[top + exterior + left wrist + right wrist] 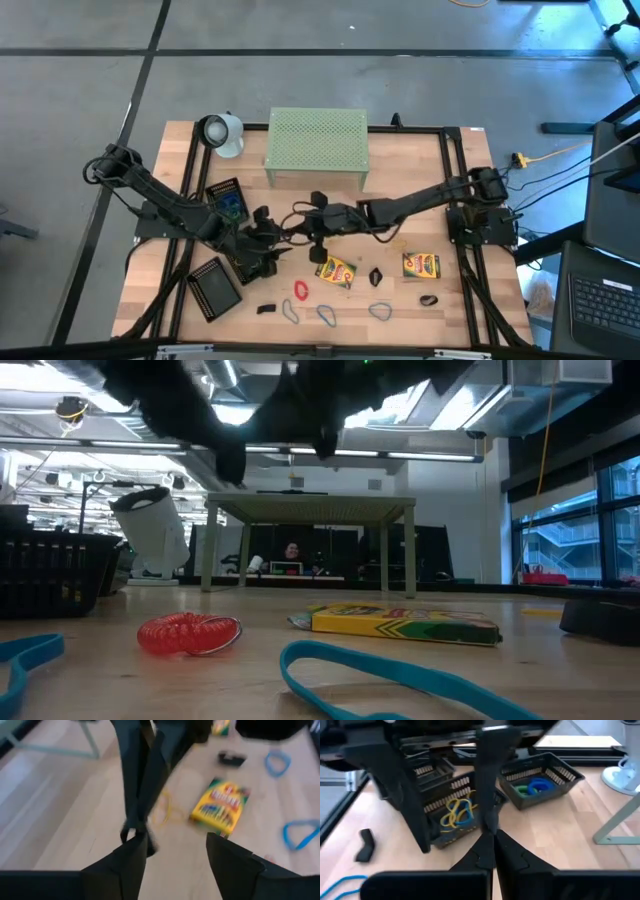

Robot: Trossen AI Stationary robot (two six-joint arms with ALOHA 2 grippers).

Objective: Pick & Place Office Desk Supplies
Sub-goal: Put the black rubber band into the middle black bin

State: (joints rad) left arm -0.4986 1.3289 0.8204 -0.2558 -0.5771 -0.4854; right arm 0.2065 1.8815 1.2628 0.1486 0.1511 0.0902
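While your overhead camera hides it, the left wrist view shows the left gripper [172, 852] half open and empty above the boxy crayon carton [220, 807]; right gripper [493, 851] pinched shut.

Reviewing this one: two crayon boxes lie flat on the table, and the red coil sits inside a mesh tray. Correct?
Not quite. The two crayon boxes do lie flat, but the red coil rests on the bare wooden table, outside any mesh tray. The low view shows it plainly.
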